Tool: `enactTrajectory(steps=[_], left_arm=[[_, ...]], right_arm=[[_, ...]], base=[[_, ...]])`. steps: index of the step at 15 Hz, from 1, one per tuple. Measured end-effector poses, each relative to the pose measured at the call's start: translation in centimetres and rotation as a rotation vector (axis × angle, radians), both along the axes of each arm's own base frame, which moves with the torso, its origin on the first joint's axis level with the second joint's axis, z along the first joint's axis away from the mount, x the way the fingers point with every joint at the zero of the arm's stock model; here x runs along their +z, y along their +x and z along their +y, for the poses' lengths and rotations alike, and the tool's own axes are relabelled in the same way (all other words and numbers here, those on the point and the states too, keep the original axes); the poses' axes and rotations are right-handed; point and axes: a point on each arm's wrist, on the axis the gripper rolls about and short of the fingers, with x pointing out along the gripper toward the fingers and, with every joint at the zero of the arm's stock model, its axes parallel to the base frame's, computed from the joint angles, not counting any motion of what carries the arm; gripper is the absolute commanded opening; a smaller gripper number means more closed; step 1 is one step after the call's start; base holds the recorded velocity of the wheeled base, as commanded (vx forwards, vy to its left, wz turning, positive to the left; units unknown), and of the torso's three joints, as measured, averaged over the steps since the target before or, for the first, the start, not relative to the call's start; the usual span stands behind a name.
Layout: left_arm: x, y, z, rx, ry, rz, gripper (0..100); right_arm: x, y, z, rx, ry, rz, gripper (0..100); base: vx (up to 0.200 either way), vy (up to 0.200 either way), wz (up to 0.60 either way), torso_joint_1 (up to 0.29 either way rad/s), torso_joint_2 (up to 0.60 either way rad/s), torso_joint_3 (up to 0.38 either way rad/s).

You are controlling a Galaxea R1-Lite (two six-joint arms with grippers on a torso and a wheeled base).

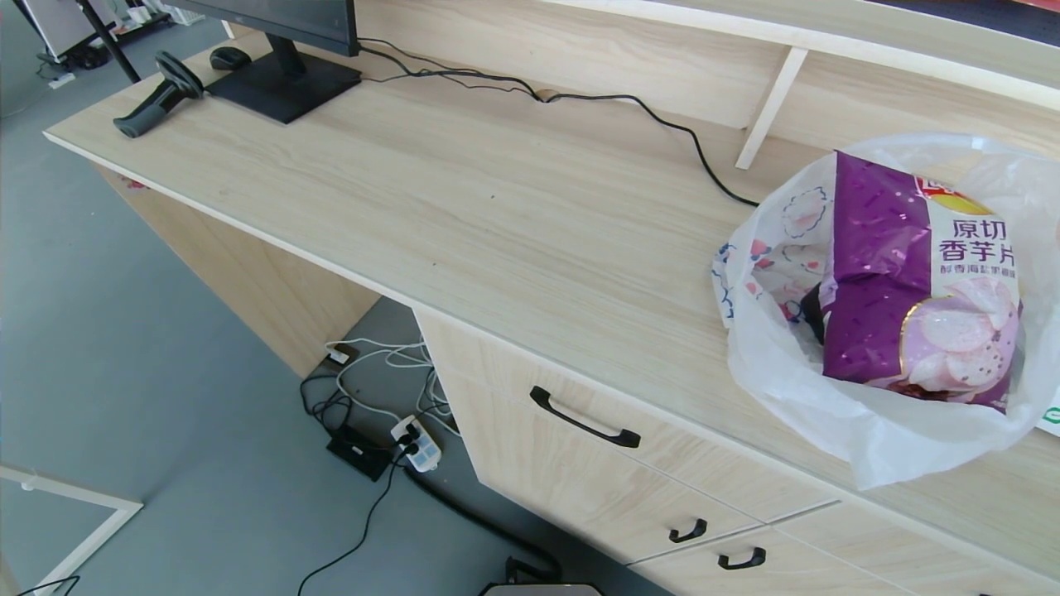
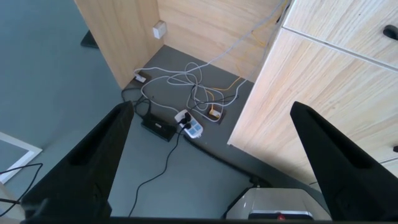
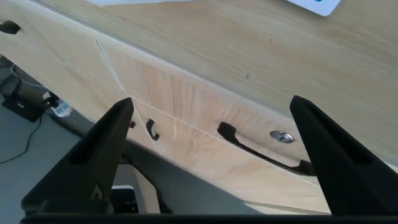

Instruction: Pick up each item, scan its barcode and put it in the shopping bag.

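The white shopping bag (image 1: 828, 414) is sitting at the right end of the counter (image 1: 464, 207), close to its front edge. A purple chip packet (image 1: 878, 273) is standing inside it, rising out of the open mouth. The barcode scanner (image 1: 157, 99) is lying at the counter's far left corner, just beside the monitor base (image 1: 281, 83). The left pincer (image 2: 214, 165) is hanging spread and holding nothing, just over the counter's level above a power strip (image 2: 189, 124) on the floor. The right pincer (image 3: 214, 162) is hanging spread wide, holding nothing, before the counter's drawer fronts (image 3: 186, 112).
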Motion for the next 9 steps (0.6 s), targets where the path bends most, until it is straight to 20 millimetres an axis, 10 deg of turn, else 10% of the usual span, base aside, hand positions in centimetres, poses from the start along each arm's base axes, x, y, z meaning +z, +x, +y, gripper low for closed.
enactTrajectory(steps=[9], left_arm=[[0.01,0.0,0.0,0.0,-0.001,-0.001,100]], right_arm=[[-0.98,-0.56,0.25,0.082,0.057,-0.08,100]], base=[[0.0,0.0,0.0,0.0,0.0,0.0]])
